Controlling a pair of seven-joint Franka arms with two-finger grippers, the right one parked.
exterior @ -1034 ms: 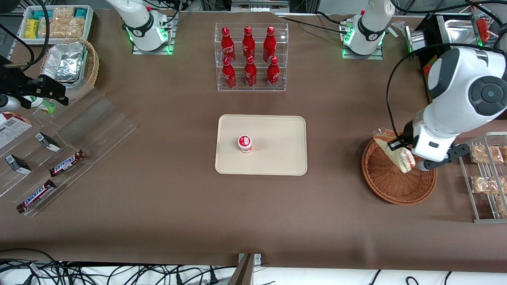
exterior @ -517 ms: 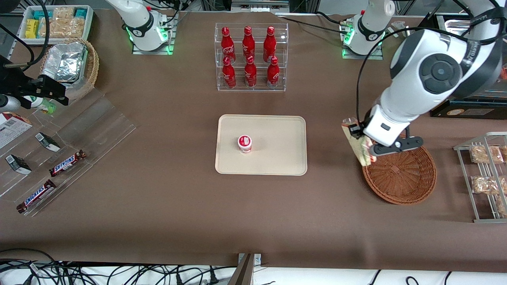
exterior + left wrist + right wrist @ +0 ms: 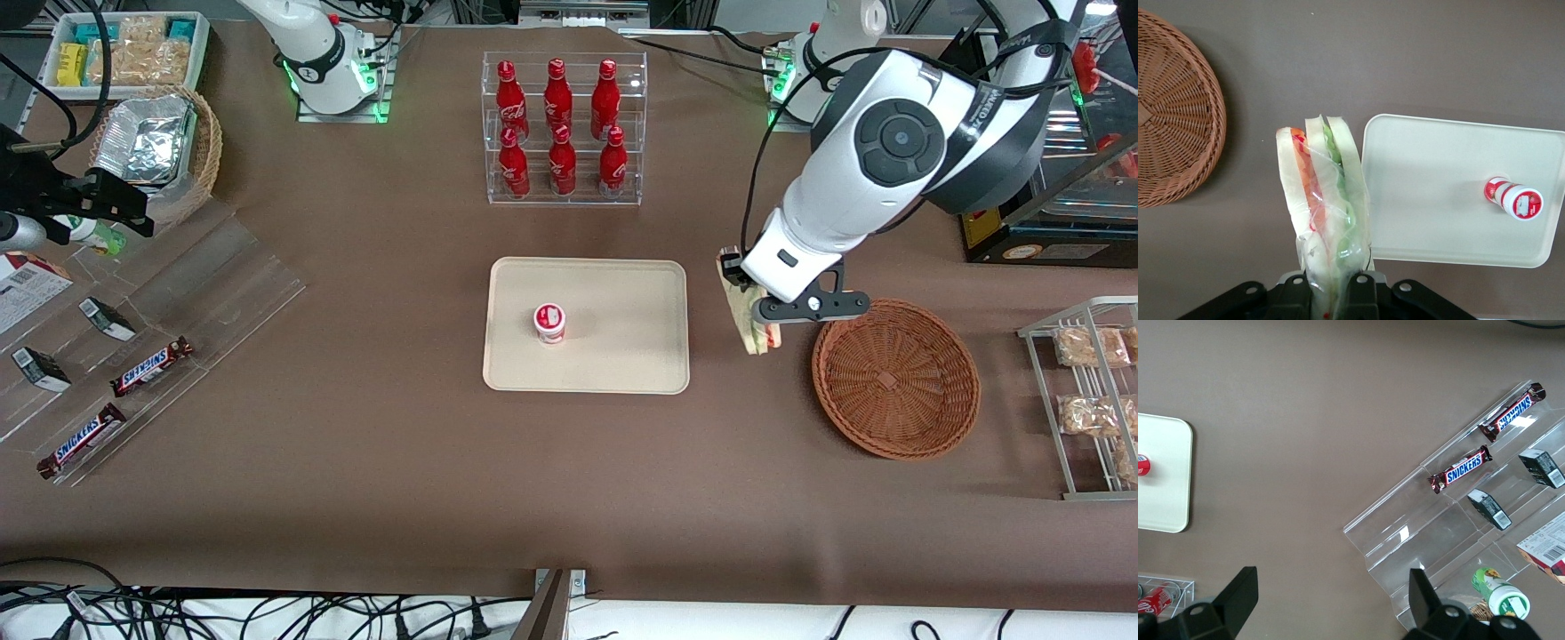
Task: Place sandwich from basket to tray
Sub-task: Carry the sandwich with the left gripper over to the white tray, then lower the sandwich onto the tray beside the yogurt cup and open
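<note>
The wrapped wedge sandwich [image 3: 752, 322] [image 3: 1328, 200] hangs in the air over the bare table between the tray [image 3: 622, 356] [image 3: 1431, 200] and the dark wicker basket [image 3: 895, 378] [image 3: 1171, 113]. My left gripper [image 3: 756, 311] [image 3: 1330, 297] is shut on the sandwich's wide end, with the narrow tip pointing down. The basket holds nothing. A small red-and-white cup [image 3: 549, 323] [image 3: 1513, 199] stands on the tray.
A clear rack of red bottles [image 3: 562, 129] stands farther from the front camera than the tray. A wire rack with bagged snacks [image 3: 1089, 391] sits at the working arm's end. A clear stepped display with Snickers bars [image 3: 151, 366] and a foil-lined basket [image 3: 156, 151] lie toward the parked arm's end.
The gripper has carried the sandwich up out of the basket and sideways toward the tray; it now hangs just clear of the basket's rim, close to the tray's edge.
</note>
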